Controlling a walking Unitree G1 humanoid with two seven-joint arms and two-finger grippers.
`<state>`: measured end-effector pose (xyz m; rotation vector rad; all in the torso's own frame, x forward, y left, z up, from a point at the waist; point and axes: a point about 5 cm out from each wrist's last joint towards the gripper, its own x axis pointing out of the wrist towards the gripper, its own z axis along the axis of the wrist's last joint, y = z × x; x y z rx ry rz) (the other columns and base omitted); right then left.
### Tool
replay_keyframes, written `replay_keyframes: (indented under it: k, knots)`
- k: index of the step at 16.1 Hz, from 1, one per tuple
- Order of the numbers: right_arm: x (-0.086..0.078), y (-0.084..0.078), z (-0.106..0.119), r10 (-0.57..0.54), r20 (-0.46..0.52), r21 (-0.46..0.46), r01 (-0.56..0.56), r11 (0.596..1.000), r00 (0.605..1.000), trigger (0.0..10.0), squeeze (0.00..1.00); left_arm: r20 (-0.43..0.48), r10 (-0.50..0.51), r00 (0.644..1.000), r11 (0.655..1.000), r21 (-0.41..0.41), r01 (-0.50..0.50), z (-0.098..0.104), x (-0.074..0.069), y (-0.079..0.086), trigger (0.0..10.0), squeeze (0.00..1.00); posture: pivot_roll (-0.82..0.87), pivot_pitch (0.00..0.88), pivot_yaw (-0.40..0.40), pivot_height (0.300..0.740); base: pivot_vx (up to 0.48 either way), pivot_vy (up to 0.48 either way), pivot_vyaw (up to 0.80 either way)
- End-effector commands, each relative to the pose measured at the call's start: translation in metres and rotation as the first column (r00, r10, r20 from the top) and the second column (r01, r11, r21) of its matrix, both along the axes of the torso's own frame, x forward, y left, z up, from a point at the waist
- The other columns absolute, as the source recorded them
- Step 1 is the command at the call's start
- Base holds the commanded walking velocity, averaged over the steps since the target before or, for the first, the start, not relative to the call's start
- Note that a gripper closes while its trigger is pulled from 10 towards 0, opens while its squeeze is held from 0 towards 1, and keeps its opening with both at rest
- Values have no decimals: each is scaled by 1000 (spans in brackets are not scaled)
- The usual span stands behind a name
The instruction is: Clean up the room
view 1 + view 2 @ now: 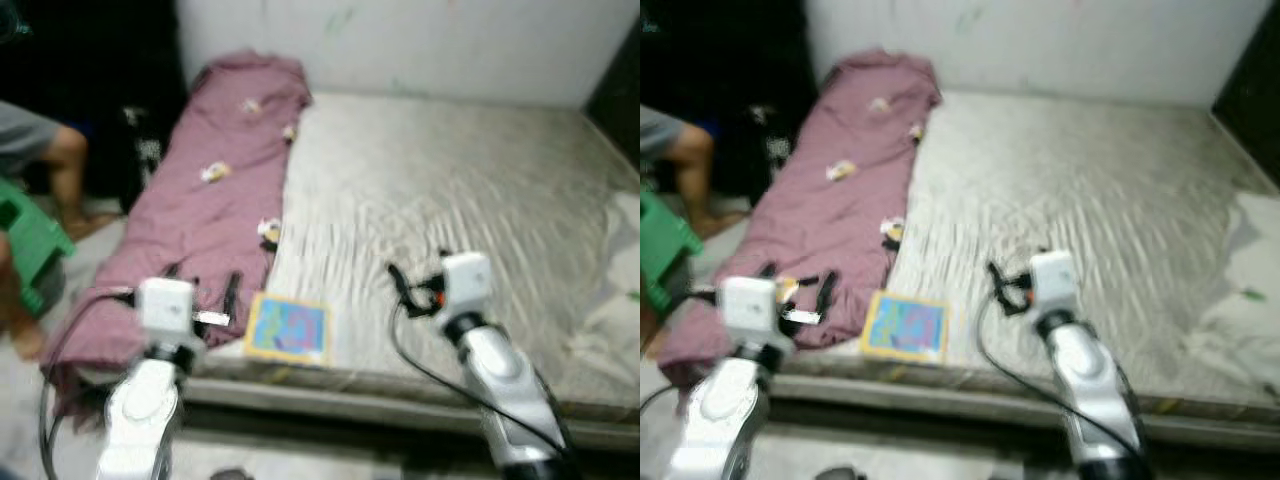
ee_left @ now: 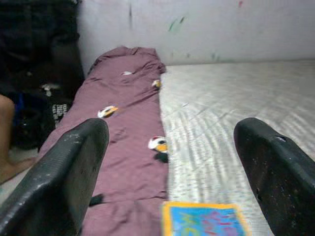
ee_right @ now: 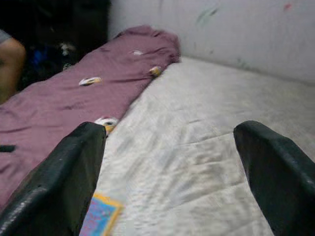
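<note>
Left eye view: we're facing a mattress (image 1: 470,190) raised off the floor. A mauve blanket (image 1: 200,200) runs the whole length of its left edge, long axis from near edge to the far wall. A flat book (image 1: 288,328) with a yellow border lies at the near edge, touching the blanket's right side. That's our likely first pick. The left gripper (image 1: 210,292) hovers over the blanket's near end, just left of the book. The right gripper (image 1: 398,285) is over bare sheet, further from the book on its other side. So the left arm is nearer.

Right eye view: same layout. The book's long side runs roughly along the near edge, slightly skewed. Pale crumpled cloth (image 1: 1240,300) sits at the right edge of the mattress. A person's leg (image 1: 685,170) and a green stool (image 1: 665,250) are off the left side, clear of both arms.

Left wrist view: fingers (image 2: 64,177) spread wide, nothing between them. The book's top edge sits low between them, a bit toward the right finger. So the book is dead ahead and below; the move is down and slightly right. Small white-and-orange bits (image 2: 157,144) dot the blanket further on; we can't tell what they are.

Right wrist view: this claw is released too, fingers (image 3: 64,182) wide apart and empty. The book's corner shows beside the left finger, so it lies off-axis to this arm's left.

Our call: left arm takes the book, approaching across its short side.
</note>
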<state>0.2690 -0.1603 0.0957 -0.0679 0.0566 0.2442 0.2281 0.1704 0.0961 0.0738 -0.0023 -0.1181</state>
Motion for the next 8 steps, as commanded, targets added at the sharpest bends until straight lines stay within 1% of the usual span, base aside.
replay_keyframes:
  k: [1, 5, 6, 7, 8]
  knots:
    - [2, 6, 4, 21, 21, 8, -21, 1000, 1000, 10000, 0, 18, 11, 1000, 1000, -7, -11, 4, 1, 7, 10000, 0, 25, 0, -18, 740, 0, 0, 0]
    - [2, 5, 4, 17, 16, 11, -17, 1000, 1000, 10000, 0, 38, -2, 999, 1000, 9, 2, 7, 2, 6, 10000, 0, 25, 0, -20, 740, 0, 0, 0]
    - [2, 5, 3, 15, 13, 12, -15, 1000, 1000, 10000, 0, 46, -15, 999, 1000, -7, 15, 8, 1, 4, 10000, 0, 25, 0, -20, 740, 0, 0, 0]
    - [2, 4, 3, 15, 13, 12, -15, 1000, 1000, 10000, 0, 46, -15, 999, 1000, -6, 15, 8, 1, 4, 10000, 0, 22, 0, -20, 740, 0, 0, 0]
    - [2, 4, 3, 15, 13, 12, -16, 1000, 1000, 10000, 0, 46, -16, 999, 1000, -6, 16, 8, 1, 4, 10000, 0, 22, 0, -20, 740, 247, 0, 0]
